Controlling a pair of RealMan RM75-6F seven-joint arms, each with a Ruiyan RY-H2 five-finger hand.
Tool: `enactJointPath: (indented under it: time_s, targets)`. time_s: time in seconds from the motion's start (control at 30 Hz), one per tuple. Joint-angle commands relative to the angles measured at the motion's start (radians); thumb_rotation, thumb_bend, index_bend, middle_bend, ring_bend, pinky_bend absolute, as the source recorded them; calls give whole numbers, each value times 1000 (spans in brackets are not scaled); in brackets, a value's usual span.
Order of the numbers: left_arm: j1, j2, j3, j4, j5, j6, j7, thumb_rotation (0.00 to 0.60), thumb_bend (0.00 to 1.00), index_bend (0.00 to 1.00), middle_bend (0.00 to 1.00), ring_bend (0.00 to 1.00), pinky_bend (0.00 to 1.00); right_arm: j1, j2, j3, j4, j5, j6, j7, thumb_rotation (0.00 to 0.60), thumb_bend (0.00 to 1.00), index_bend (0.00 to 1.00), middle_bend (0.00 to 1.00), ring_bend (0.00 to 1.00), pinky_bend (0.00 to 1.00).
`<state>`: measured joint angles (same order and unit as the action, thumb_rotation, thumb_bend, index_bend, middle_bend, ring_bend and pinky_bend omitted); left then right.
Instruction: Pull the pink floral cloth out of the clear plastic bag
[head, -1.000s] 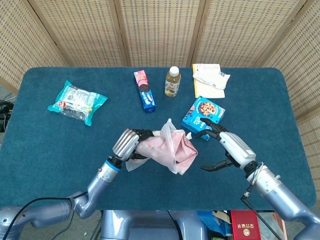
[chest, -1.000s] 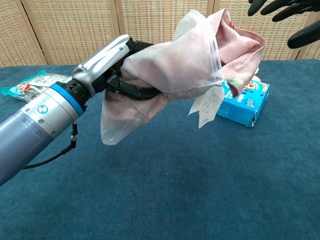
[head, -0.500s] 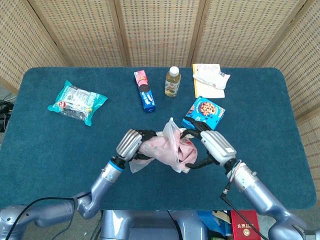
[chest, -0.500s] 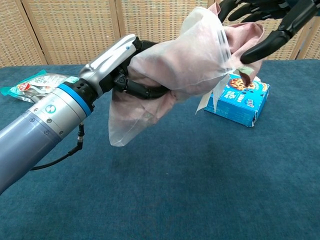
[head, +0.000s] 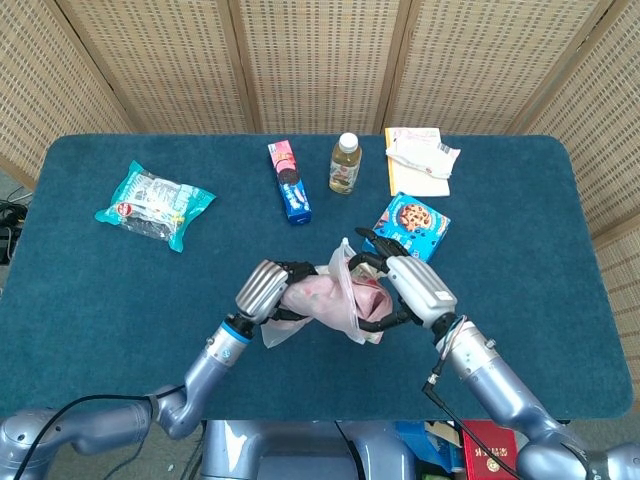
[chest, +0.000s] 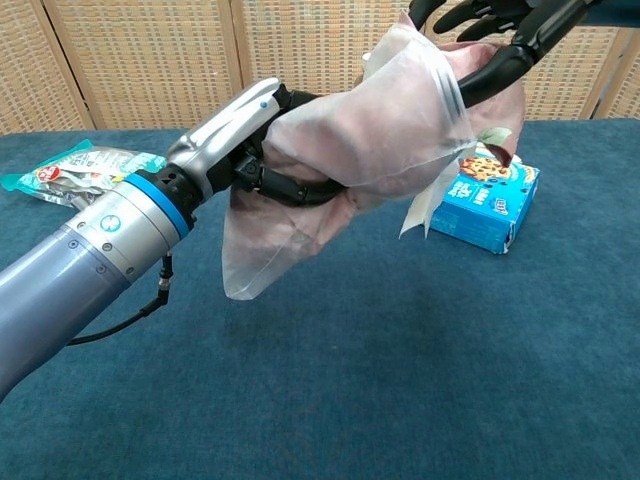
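Note:
My left hand (head: 262, 288) grips the clear plastic bag (head: 335, 297) by its closed end and holds it above the table's front middle. The pink floral cloth (head: 372, 298) fills the bag and sticks out of its mouth on the right. My right hand (head: 415, 285) wraps that exposed end, fingers over the top and thumb pressed against its side. In the chest view the bag (chest: 350, 130) hangs from the left hand (chest: 235, 120). The right hand (chest: 490, 25) clasps the cloth (chest: 500, 105) at the upper right, and the bag's loose bottom droops below.
A blue cookie box (head: 407, 224) lies just behind the right hand. Along the back of the blue table (head: 100, 310) are a biscuit pack (head: 289, 181), a small bottle (head: 345, 164) and a yellow-white packet (head: 420, 158). A teal snack bag (head: 154, 203) lies far left.
My right hand has swung in from the right and its thumb and fingers have closed around the cloth's exposed end. The left hand and bag have shifted slightly right.

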<state>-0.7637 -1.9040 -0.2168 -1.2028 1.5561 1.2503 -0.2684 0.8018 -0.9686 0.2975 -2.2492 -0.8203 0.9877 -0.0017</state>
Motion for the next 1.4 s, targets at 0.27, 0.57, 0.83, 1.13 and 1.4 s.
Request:
enactJointPath:
  time_s: [0.27,0.57,0.83,1.13,1.4]
  targets:
    - [-4,-3,-11,-9,-7,16,-14,600,413,591,584,599,675,24,-11,-2,0,49,-2,-41,600,31,316,0,0,0]
    - [-11,-5,-7,-18,-7,15,-5,600,414,592,584,599,675,45,-13,-3,-2,75,-22,-61,600,31,316,0,0,0]
    - [-16,-15,-10,-24,-11,18,1,600,413,593,584,599,676,70,-38,-10,7,103,-17,-96,600,31,316,0,0,0]
    - [-15,-16,-6,-25,-12,25,0,600,413,593,584,599,675,71,-70,-26,24,77,5,-124,600,648,597,0,0,0]
    - [-8,-4,-1,-29,-13,33,-1,600,413,593,583,599,675,61,-101,-49,28,23,34,-159,600,885,706,0,0,0]
